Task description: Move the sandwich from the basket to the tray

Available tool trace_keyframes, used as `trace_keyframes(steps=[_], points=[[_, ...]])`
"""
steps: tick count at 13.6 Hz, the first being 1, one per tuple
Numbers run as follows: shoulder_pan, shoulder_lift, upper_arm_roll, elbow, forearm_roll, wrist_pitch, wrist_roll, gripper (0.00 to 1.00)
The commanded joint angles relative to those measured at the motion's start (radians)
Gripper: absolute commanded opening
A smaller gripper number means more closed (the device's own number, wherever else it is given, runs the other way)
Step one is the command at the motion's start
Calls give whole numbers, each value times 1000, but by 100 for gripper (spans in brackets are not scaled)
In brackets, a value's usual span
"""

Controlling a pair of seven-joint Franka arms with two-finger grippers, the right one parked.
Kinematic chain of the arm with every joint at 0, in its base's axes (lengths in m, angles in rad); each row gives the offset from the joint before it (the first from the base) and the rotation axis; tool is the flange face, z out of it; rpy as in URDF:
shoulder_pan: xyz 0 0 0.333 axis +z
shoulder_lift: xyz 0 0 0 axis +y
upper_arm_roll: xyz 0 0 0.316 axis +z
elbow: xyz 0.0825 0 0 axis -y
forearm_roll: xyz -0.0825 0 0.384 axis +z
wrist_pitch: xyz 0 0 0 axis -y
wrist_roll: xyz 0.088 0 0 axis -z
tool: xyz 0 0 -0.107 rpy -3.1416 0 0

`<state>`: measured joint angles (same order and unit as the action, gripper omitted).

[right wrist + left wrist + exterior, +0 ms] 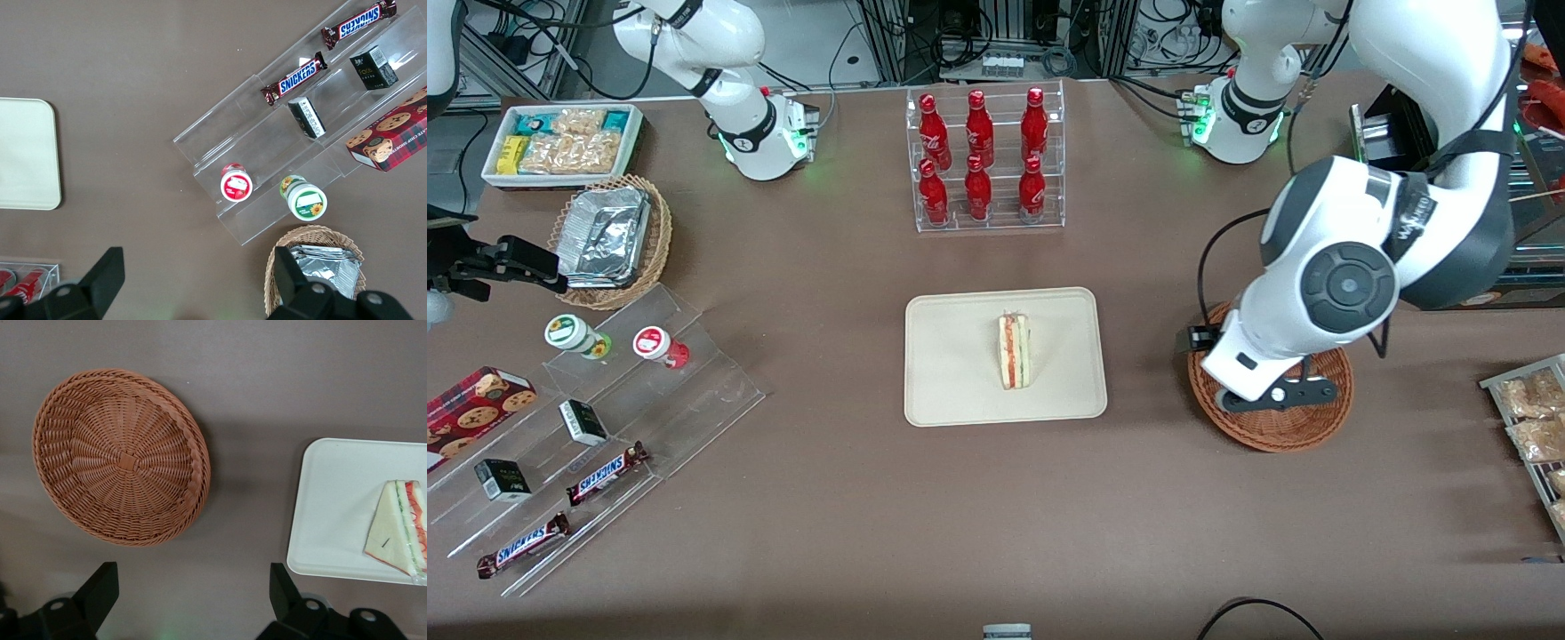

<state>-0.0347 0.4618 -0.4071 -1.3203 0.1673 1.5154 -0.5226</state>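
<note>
Above the bare basket (1272,427) hangs the claw (193,597), fingers spread and holding nothing; the sandwich (1015,351) stands, apparently on its edge, on the tray (951,356).

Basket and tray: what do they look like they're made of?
The basket looks like woven wicker, reddish-brown, with strands radiating from its centre and a braided rim. The tray, with the sandwich standing on it, appears moulded, matte cream-beige, with rounded corners; plastic or pressed fibre, hard to say. The gripper hangs open above the table beside the basket.
</note>
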Motion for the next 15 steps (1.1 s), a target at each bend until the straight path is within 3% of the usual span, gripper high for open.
trace_keyframes(steps=[1,4,6,9,15], points=[[4,-29,4,-28,1,2,4,100],[79,-54,1,-28,-3,0,12,100],[120,-127,8,-78,-15,-9,132,100],[121,-270,117,-206,-80,-7,266,100],[76,-393,267,-212,-126,-174,363,100]])
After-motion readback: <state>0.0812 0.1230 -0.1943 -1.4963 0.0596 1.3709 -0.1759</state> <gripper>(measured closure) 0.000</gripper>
